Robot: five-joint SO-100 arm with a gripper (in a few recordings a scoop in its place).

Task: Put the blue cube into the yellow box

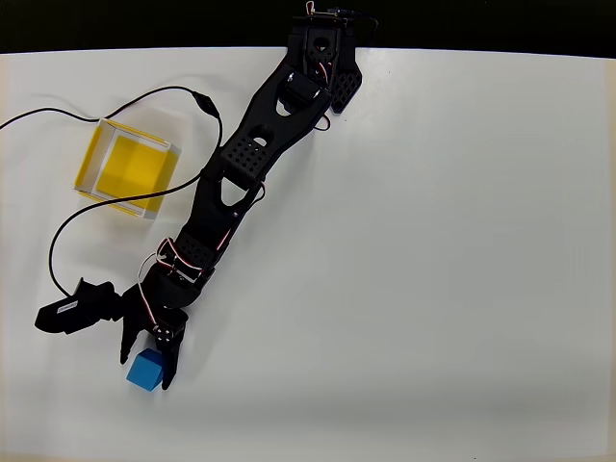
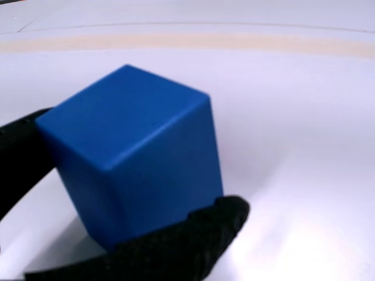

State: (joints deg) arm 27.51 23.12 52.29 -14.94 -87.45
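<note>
In the overhead view I see the yellow box (image 1: 127,169) at the left of the white bench (image 1: 433,269), well apart from the blue cube (image 1: 145,371) near the front edge. My gripper (image 1: 147,372) has its jaws closing around the cube's (image 2: 135,158) sides.

There is one blue cube (image 1: 145,371), lying well below and slightly right of the yellow box (image 1: 92,157) in the overhead view, and the same single cube (image 2: 137,158) appears in the wrist view. There is one yellow box, the only container on the one white table (image 1: 433,269). One black arm (image 1: 252,159) with one gripper (image 1: 146,369) reaches past the box's right side, and one thin black cable (image 1: 67,223) loops around the box.
</note>
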